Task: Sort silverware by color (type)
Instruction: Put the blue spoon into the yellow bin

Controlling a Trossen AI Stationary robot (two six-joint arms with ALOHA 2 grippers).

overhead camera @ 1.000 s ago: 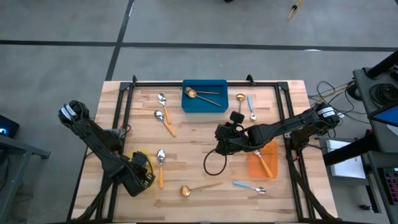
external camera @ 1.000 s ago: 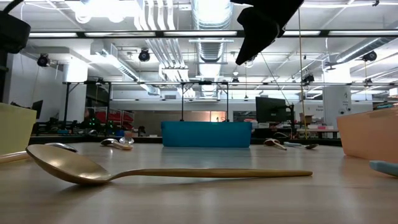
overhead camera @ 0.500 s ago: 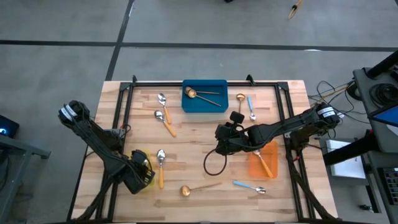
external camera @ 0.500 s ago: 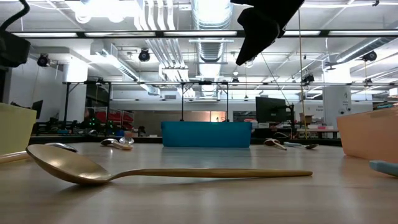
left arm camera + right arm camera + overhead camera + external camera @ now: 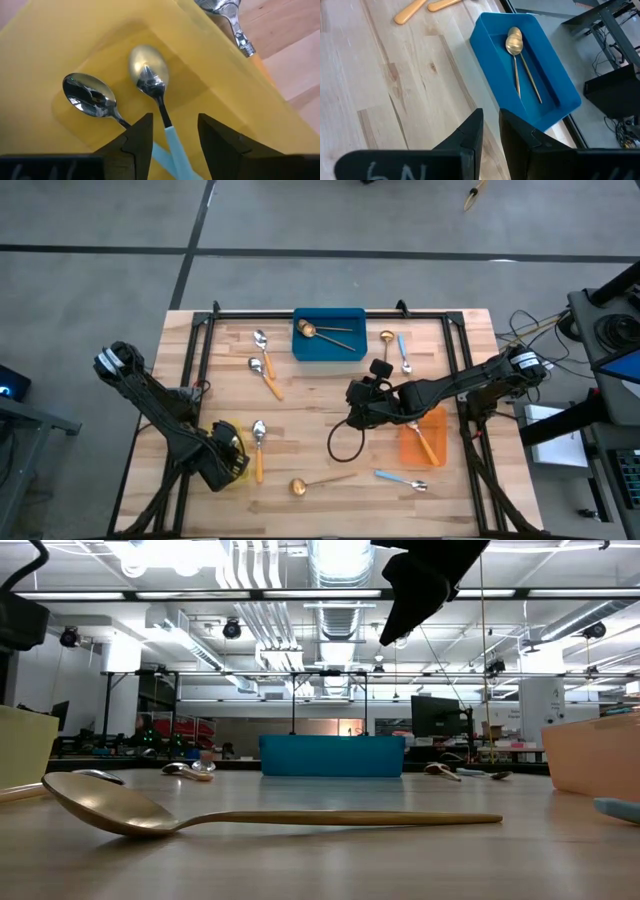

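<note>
The sort is partly done. Just below the left gripper (image 5: 171, 131) two blue spoons (image 5: 150, 82) lie in the yellow bin (image 5: 60, 45), ahead of the right gripper (image 5: 487, 127) two gold spoons (image 5: 515, 47) lie in the blue bin (image 5: 530, 75), and beside that gripper an orange spoon (image 5: 424, 440) lies in the orange bin (image 5: 410, 445).

Loose on the table (image 5: 300, 405) are three orange spoons: one (image 5: 258, 445) just beside the left gripper, two (image 5: 263, 368) well beyond it. Two more blue spoons (image 5: 402, 350) lie either side of the right gripper, a gold spoon (image 5: 318, 483) between the two grippers, and a gold one (image 5: 387, 340) next to the blue bin.

The left gripper hangs over the yellow bin with fingers apart, holding and touching nothing; the release looks finished. The right gripper hovers mid-table, its fingers nearly together with a narrow gap, holding nothing. Seven spoons appear left to sort.
</note>
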